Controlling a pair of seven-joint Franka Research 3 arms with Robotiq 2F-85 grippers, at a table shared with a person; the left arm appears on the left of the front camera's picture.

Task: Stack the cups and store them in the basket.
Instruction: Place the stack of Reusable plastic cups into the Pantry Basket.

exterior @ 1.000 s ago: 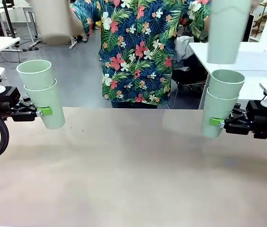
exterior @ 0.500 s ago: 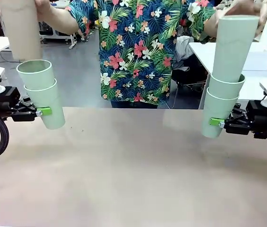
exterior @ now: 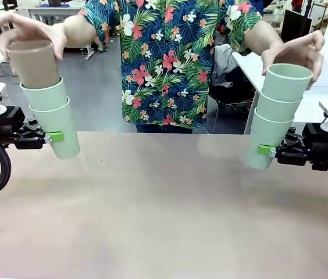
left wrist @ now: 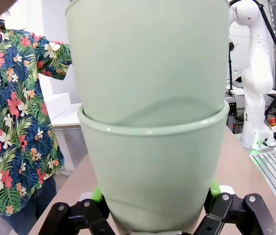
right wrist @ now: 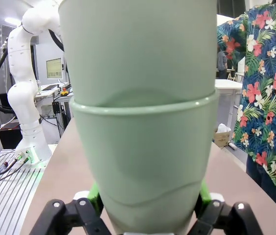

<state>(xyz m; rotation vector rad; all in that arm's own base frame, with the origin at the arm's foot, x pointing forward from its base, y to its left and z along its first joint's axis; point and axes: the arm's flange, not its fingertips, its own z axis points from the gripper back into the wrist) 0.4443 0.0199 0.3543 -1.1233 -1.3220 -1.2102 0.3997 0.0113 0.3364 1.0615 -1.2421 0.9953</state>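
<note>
– While both arms are holding something, what sort of surface lies under them?
– One plain beige table, bare across its middle. At its far edge stands a person in a flowered shirt. Behind them the room has a grey floor and white desks farther off.
– How is the left gripper set?
– Its fingers are clamped on the lowest cup of the left stack, with the green pads pressed to the cup's sides near its base. The stack is raised over the far left of the table and leans a little.
– And the right gripper?
– It is the same. It is closed tight on the bottom cup of the right stack, which it holds up at the far right of the table.
– Where are the person's hands?
– The hand at the left rests over the rim of the tan cup, which is nested in the top of the left stack. The hand at the right arches over the top mint cup of the right stack.
– Count it all for me.
– There are six cups, five mint green and one tan. They make two stacks of three: the left one is two mint cups with the tan one on top, and the right one is three mint cups. There are two grippers, one on each stack, and two hands, one above each stack.
</note>
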